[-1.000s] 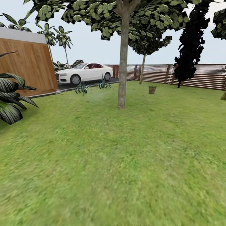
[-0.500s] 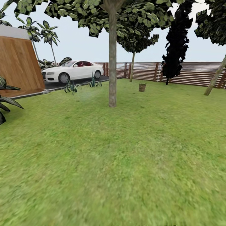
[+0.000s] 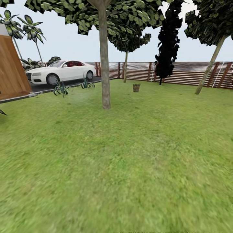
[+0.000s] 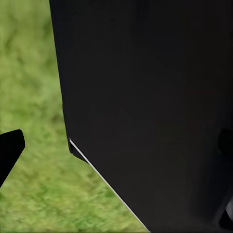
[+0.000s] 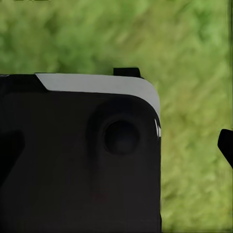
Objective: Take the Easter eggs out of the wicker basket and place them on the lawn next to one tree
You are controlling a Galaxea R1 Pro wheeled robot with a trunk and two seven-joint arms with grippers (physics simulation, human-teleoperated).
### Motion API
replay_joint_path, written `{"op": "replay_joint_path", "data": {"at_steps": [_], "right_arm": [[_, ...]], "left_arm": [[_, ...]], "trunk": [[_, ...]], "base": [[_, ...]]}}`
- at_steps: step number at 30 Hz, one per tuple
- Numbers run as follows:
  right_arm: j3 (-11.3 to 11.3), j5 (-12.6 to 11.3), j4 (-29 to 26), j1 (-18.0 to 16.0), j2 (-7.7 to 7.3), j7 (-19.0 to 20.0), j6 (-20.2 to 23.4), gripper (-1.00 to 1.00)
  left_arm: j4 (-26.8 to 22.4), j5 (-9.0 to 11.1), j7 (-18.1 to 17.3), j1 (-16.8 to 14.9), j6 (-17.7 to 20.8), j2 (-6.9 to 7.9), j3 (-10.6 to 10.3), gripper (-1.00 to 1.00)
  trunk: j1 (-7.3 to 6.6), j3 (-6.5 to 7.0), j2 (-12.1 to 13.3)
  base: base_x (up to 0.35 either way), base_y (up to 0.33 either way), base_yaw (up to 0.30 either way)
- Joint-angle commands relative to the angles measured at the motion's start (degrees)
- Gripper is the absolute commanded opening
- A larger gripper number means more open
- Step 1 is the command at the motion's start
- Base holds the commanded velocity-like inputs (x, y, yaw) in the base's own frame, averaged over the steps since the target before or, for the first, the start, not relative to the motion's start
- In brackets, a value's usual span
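No readable text or signs

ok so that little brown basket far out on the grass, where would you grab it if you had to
The wicker basket stands upright on the lawn, far off beyond the near tree. Its open top points to a pincer coming from above, closing over the rim. Handles or contents are too small to tell from here, so this is a tentative call until the robot is closer.
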Motion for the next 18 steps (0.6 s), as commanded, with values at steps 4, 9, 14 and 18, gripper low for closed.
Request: {"op": "replay_joint_path", "data": {"at_steps": [4,9,14,18], "right_arm": [[0.58,0.62,-0.11,-0.06,-0.38,-0.26,-0.42,1.00],[0.49,0.35,1.89,-0.06,-0.72,-0.04,-0.74,1.00],[0.49,0.18,3.61,-0.05,-1.89,0.28,-0.90,1.00],[0.46,-0.12,3.65,-0.03,-2.01,0.33,-0.97,1.00]], "left_arm": [[-0.07,0.30,-0.01,0.03,-0.11,0.04,0.15,1.00],[-0.15,0.29,-0.01,0.03,-0.15,-0.23,0.16,1.00],[-0.24,0.29,-0.01,0.03,-0.16,-0.60,0.16,1.00],[-0.25,0.29,-0.01,0.03,-0.16,-0.60,0.16,1.00]], "trunk": [[0.00,-0.13,-0.02],[0.00,-0.13,-0.02],[0.00,-0.13,-0.02],[0.00,-0.13,-0.02]], "base": [[0.000,0.000,-0.088],[0.000,0.000,0.000],[0.000,0.000,-0.057],[0.000,0.000,-0.242]]}}
